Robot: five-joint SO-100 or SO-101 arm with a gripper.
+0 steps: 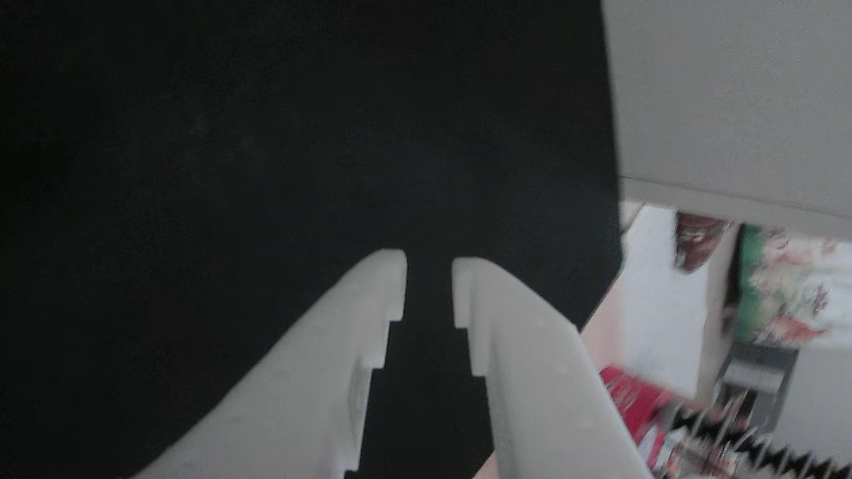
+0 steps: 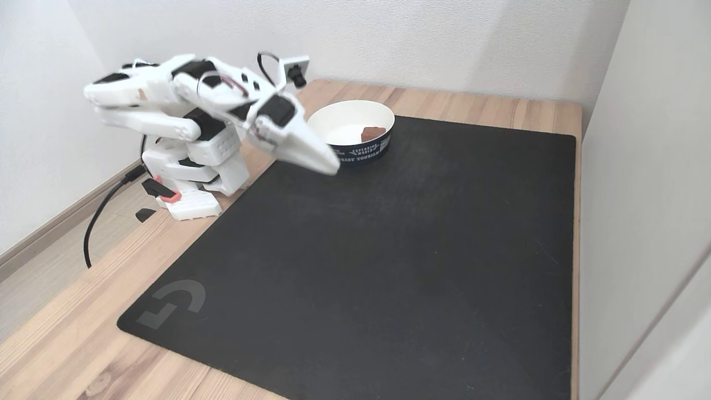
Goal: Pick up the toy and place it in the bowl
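Note:
The toy (image 2: 372, 134), a small dark red block, lies inside the white bowl (image 2: 333, 114) with a dark printed band, at the back of the black mat in the fixed view. My white gripper (image 2: 331, 165) hangs just left of and in front of the bowl, low over the mat's back left edge, apart from the toy. In the other view my gripper (image 1: 429, 266) points over the bare black mat. Its two white fingers (image 1: 373, 313) stand a narrow gap apart with nothing between them.
The black mat (image 2: 389, 250) covers most of the wooden table (image 2: 66, 344). The arm's base (image 2: 191, 183) and its black cable (image 2: 97, 222) sit at the left. A pale wall panel (image 2: 639, 166) runs along the table's right edge. Blurred clutter (image 1: 732, 412) lies beyond the mat.

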